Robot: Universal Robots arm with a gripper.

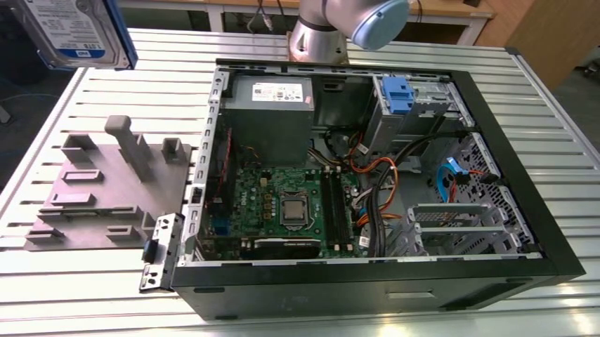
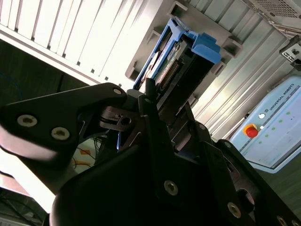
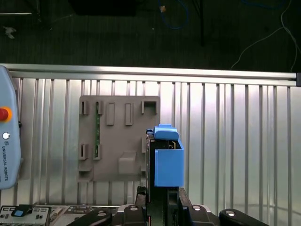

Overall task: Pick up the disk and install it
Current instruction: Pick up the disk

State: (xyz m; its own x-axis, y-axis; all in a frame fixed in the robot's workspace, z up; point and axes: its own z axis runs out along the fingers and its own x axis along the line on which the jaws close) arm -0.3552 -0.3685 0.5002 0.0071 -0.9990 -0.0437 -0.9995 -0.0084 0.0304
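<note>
Clenched on the disk (blue rails showing) by the gripper; long axis straight out from the jaws, above the grey fixture near the table's edge.

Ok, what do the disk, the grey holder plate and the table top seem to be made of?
The disk: silver-grey metal body, by its dull sheen, with a paper-like white-and-blue label. Its blue side rails look like matte moulded plastic. The grey holder plate: probably plastic, matte, with moulded blocks and slots. The table top: bright ribbed metal slats, likely aluminium.
</note>
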